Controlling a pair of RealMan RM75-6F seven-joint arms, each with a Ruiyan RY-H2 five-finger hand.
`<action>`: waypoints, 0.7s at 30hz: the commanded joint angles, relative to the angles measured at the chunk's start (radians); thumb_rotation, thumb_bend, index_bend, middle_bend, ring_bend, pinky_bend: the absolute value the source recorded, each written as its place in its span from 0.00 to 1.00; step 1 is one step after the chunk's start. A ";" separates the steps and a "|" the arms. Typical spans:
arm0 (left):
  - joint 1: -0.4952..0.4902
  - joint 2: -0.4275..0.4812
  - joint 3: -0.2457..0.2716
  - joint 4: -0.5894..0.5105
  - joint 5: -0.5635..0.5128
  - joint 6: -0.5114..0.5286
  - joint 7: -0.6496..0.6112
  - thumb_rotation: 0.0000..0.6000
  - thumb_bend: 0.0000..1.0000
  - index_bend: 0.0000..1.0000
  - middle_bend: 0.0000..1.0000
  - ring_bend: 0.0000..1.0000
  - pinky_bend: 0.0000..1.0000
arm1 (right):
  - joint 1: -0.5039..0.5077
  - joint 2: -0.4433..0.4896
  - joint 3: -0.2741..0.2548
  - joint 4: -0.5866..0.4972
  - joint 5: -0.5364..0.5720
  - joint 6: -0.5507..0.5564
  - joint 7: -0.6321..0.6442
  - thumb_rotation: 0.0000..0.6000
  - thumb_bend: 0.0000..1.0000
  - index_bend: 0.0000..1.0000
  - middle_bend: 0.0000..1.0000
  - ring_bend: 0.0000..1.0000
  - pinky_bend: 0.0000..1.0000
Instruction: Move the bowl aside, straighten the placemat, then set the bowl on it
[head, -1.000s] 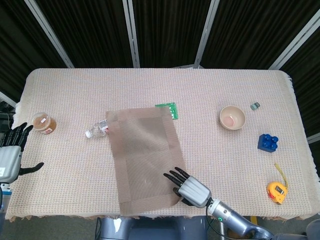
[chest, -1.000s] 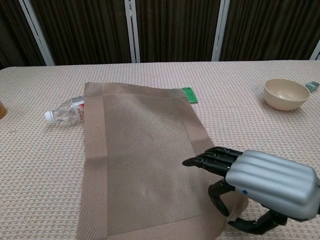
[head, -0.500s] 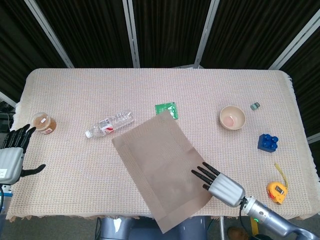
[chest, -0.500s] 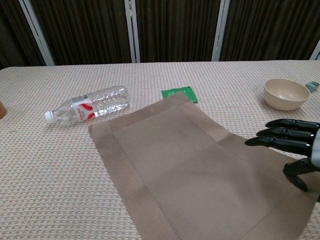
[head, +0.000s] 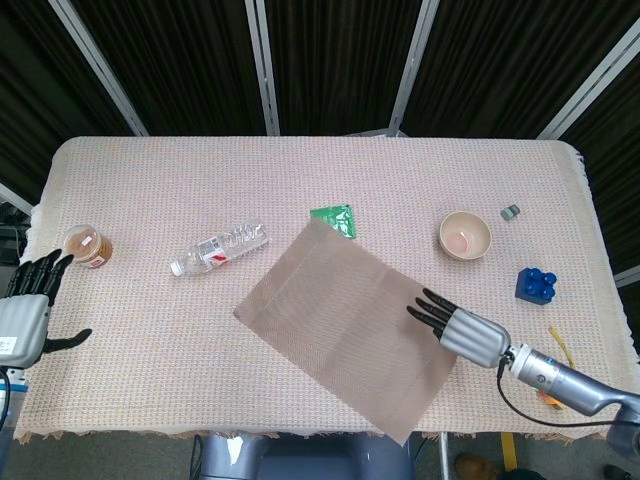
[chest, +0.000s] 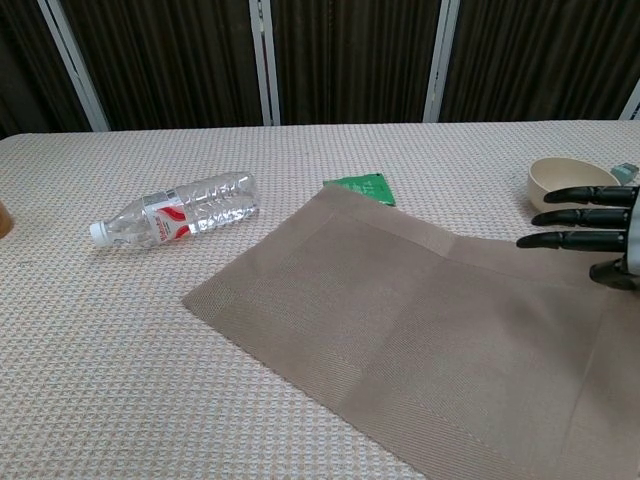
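The brown placemat (head: 340, 325) (chest: 420, 330) lies skewed on the table, one corner near the green packet and its near corner reaching the table's front edge. My right hand (head: 462, 332) (chest: 590, 235) grips the mat's right edge, fingers stretched over the top and the thumb lower down. The beige bowl (head: 465, 236) (chest: 556, 180) stands upright off the mat at the right, just beyond that hand. Off the table's left edge hangs my left hand (head: 25, 310), fingers spread and holding nothing.
A clear plastic bottle (head: 218, 248) (chest: 180, 215) lies left of the mat. A green packet (head: 335, 218) (chest: 362, 186) touches the mat's far corner. A jar (head: 86, 246) sits far left. A blue brick (head: 537, 285), a small grey piece (head: 510, 211) and a yellow tape measure (head: 556, 342) are at the right.
My right hand has swung right and away from the front edge, turning the placemat counterclockwise. The bottle and green packet are now uncovered. The left hand stayed put.
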 joint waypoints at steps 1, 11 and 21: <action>0.000 -0.001 -0.001 0.003 -0.004 -0.002 0.001 1.00 0.05 0.00 0.00 0.00 0.00 | 0.044 -0.027 0.004 0.099 -0.026 -0.009 0.009 1.00 0.35 0.66 0.02 0.00 0.00; -0.004 -0.010 0.006 0.007 0.000 -0.009 0.013 1.00 0.05 0.00 0.00 0.00 0.00 | 0.028 -0.089 -0.008 0.313 -0.020 0.057 0.018 1.00 0.09 0.09 0.00 0.00 0.00; -0.017 -0.018 0.018 0.017 0.061 -0.016 0.001 1.00 0.06 0.00 0.00 0.00 0.00 | -0.171 -0.089 0.106 0.187 0.220 0.286 0.201 1.00 0.00 0.00 0.00 0.00 0.00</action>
